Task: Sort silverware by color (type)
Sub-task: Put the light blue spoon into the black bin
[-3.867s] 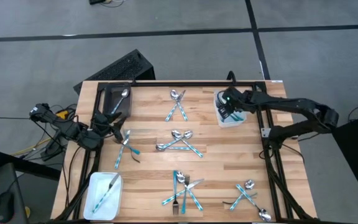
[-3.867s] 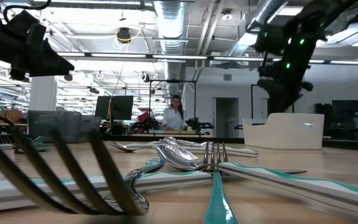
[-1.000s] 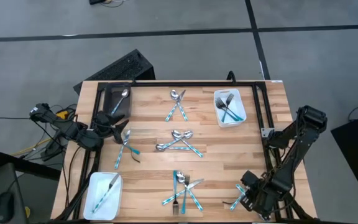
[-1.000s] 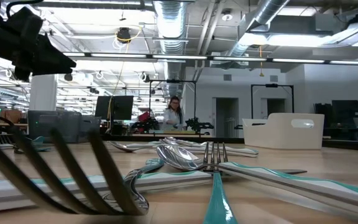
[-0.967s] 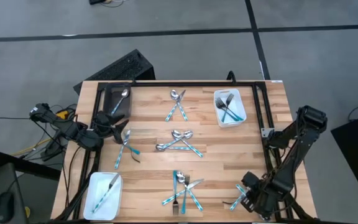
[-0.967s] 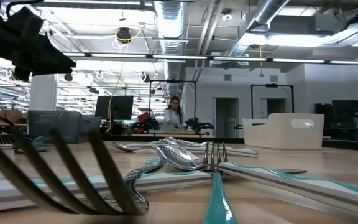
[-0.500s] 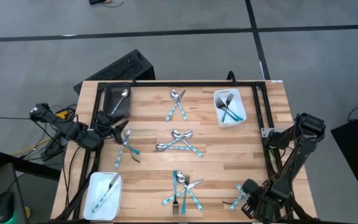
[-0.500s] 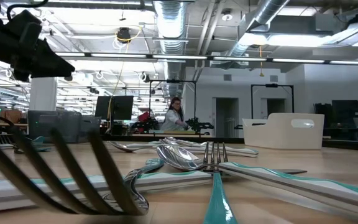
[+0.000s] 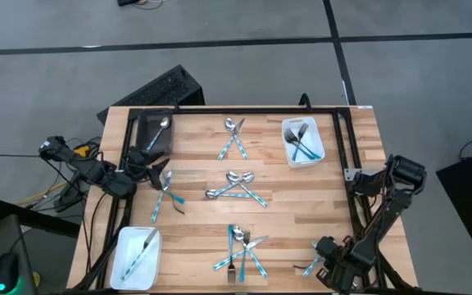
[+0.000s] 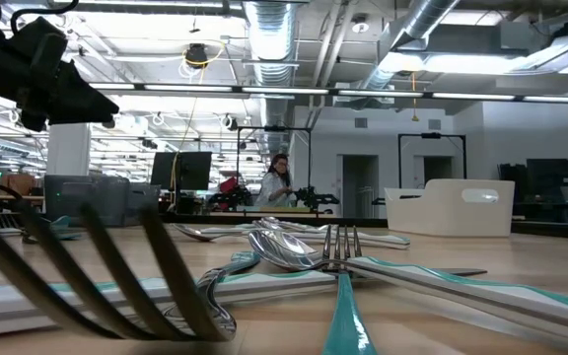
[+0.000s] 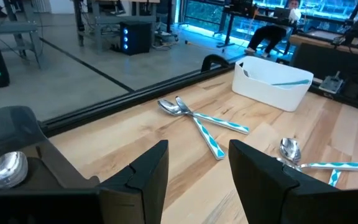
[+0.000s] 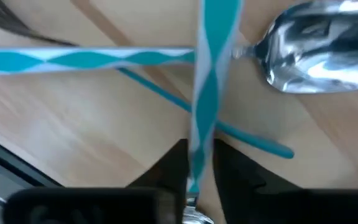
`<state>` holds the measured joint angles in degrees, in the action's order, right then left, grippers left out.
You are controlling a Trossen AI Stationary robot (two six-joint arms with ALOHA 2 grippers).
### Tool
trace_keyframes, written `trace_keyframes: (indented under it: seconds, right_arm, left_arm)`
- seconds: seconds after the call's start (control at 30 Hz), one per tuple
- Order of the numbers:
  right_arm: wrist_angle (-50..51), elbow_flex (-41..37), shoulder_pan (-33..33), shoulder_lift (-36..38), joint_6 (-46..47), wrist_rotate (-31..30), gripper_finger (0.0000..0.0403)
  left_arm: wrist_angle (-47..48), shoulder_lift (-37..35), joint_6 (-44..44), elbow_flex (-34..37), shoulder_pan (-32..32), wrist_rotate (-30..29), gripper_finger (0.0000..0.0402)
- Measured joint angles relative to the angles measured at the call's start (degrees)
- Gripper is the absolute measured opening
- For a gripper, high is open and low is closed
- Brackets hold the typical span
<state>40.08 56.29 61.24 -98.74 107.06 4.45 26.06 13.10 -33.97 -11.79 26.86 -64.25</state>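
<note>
Bare wood (image 9: 199, 176) lanes run 9-to-3 o'clock between silverware clusters (image 9: 236, 187); white trays (image 9: 303, 141), dark bin (image 9: 151, 131) block corners; right gripper (image 9: 328, 264) crowds 5 o'clock.

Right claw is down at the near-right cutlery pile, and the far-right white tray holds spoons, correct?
Not spoons. The high view shows the white tray holding forks. The rest stands: the right claw is down at the near-right pile.
</note>
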Motion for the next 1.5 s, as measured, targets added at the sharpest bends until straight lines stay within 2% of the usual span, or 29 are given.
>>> trace_keyframes:
  seconds: [0.07,0.43,0.53,0.67,0.87,0.97,1.33,1.43,1.5]
  right_arm:
    - [-0.03,0.0,-0.31,0.0,-1.02,0.02,0.0048]
    - [5.41,0.17,-3.63,0.17,-6.4,-2.95,0.0047]
    - [9.59,2.13,-5.3,0.17,-10.38,-6.41,0.0047]
    - [15.69,6.77,-7.31,0.17,-17.81,-16.91,0.0047]
    - [20.22,12.15,-10.77,0.24,-29.07,-43.2,0.0047]
    - [20.01,12.41,-14.0,0.24,-32.66,-53.16,0.0047]
    - [15.98,12.39,-31.58,3.04,-38.62,-71.55,0.0047]
    - [10.24,12.39,-36.15,5.43,-45.0,-74.7,0.0047]
    - [4.89,12.39,-38.75,6.79,-51.54,-75.02,0.0047]
  left_arm:
    - [0.0,0.01,-0.72,0.0,0.01,0.0,0.0155]
    - [-3.63,0.02,-0.8,0.0,0.0,-0.03,0.0155]
    - [-5.58,0.02,-0.01,-0.02,0.0,-0.07,0.0155]
    - [-9.3,0.02,2.8,-0.02,-0.01,-0.39,0.0155]
    - [-17.47,2.55,10.0,-0.02,0.01,0.74,0.0155]
    - [-22.77,6.21,14.44,-0.04,0.0,2.34,0.0155]
    - [-41.03,24.39,25.78,-0.04,-0.39,7.06,0.0155]
    - [-44.93,28.64,26.51,-0.07,-2.63,10.14,0.0155]
    - [-48.47,31.5,26.54,-0.07,-5.13,14.17,0.0155]
